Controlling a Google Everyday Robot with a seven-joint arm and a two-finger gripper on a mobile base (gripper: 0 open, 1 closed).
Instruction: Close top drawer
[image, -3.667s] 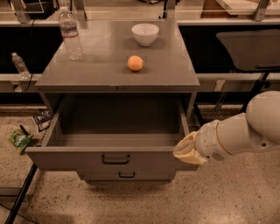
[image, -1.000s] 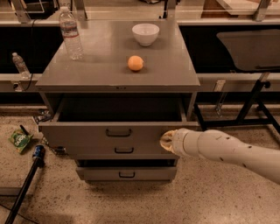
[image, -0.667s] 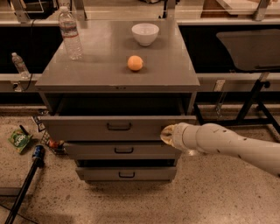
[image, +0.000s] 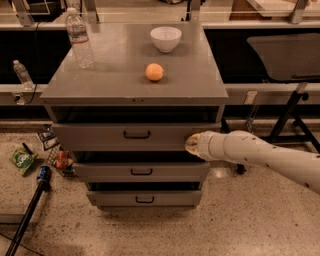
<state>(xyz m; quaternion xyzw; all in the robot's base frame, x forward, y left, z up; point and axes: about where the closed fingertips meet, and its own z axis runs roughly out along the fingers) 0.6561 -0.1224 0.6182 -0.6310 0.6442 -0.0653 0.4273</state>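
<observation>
The top drawer (image: 100, 136) is the tallest grey front of the cabinet, with a dark pull handle (image: 136, 135) at its middle. It stands nearly pushed in, with only a narrow dark gap under the cabinet top. My gripper (image: 192, 144) is at the end of the white arm coming in from the right. It presses against the right end of the drawer front, well right of the handle.
On the cabinet top (image: 135, 65) stand a water bottle (image: 80, 38), a white bowl (image: 166, 38) and an orange (image: 154, 72). Two shallower drawers (image: 141, 171) sit below. Snack bags (image: 22, 161) and a dark pole (image: 30, 210) lie on the floor at left. A chair (image: 290, 60) stands at right.
The top drawer has slid from wide open to nearly shut, with the gripper following it inward against its right front.
</observation>
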